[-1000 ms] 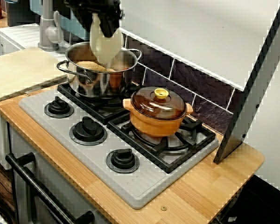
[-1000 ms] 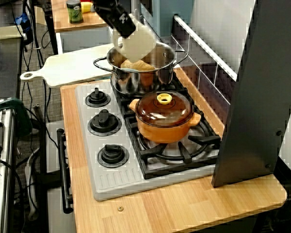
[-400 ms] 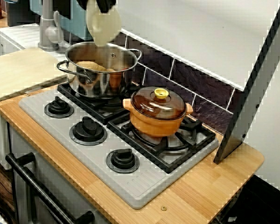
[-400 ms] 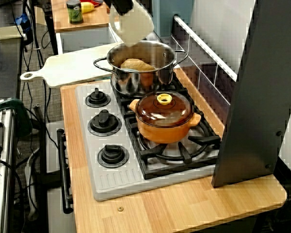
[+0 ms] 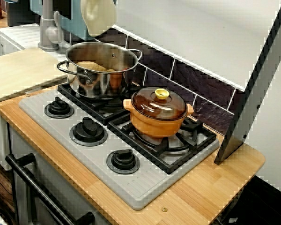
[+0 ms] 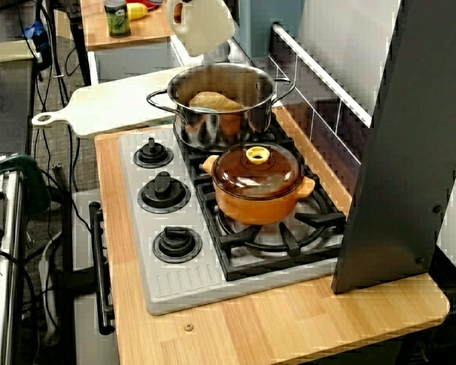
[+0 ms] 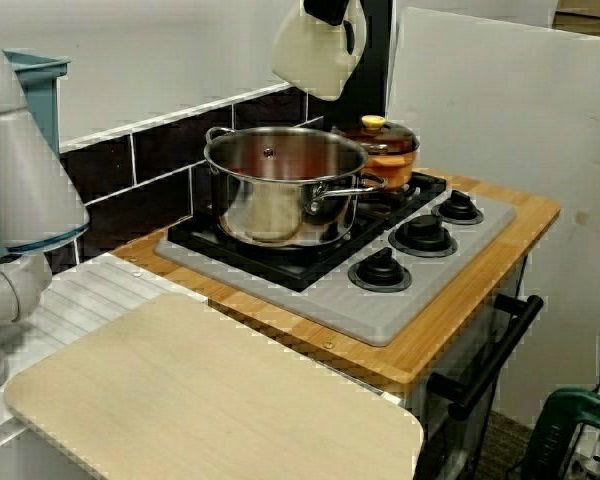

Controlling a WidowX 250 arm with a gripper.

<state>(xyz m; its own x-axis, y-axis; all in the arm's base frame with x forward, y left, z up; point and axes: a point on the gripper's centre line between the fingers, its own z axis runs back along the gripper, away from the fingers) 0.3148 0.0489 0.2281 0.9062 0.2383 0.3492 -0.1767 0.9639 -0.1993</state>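
Cream object (image 7: 315, 55) has risen from the mouth of the steel pot (image 7: 280, 200) to well above it (food (image 6: 213, 100) remains inside); gripper (image 7: 332, 18) clamped on its top, so it hangs clear of the rim

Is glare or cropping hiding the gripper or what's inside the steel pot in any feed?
View over the cutting board: gripper barely in frame, clamped on the cream object; near wall of the steel pot hides its contents. Knob-side view: top edge crops the gripper out; pot mirrors the grate, inside readable. High view: same crop, contents clearest.
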